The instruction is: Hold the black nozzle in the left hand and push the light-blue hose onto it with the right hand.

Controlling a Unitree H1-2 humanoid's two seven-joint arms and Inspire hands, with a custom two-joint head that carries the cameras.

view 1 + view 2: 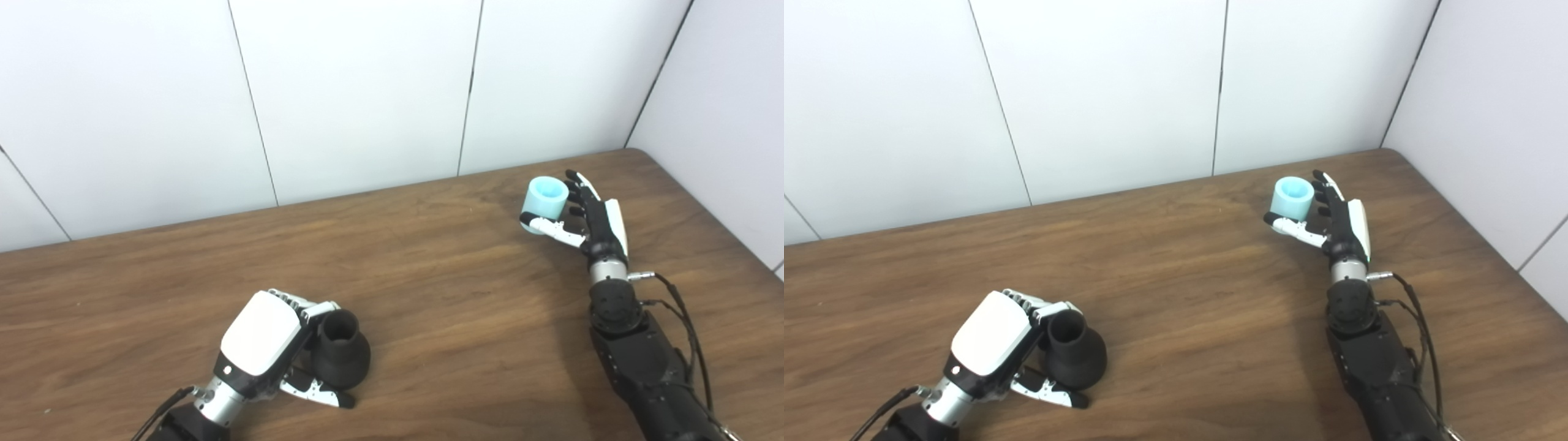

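Note:
The black nozzle (341, 354) stands upright on the wooden table (453, 288) at the near left, wide base down and open neck up. My left hand (264, 343) is closed on it, with the fingers curled against the neck and the thumb along the front of the base. The light-blue hose (545, 200), a short open tube, stands at the far right. My right hand (591, 220) is beside it with its fingers stretched along the hose's right side and its thumb across the lower front. The fingers are not curled around it.
White wall panels (367, 92) rise along the table's back edge and right side, close behind the hose. The rounded far right table corner (637, 153) lies just beyond my right hand. Bare wood lies between the two hands.

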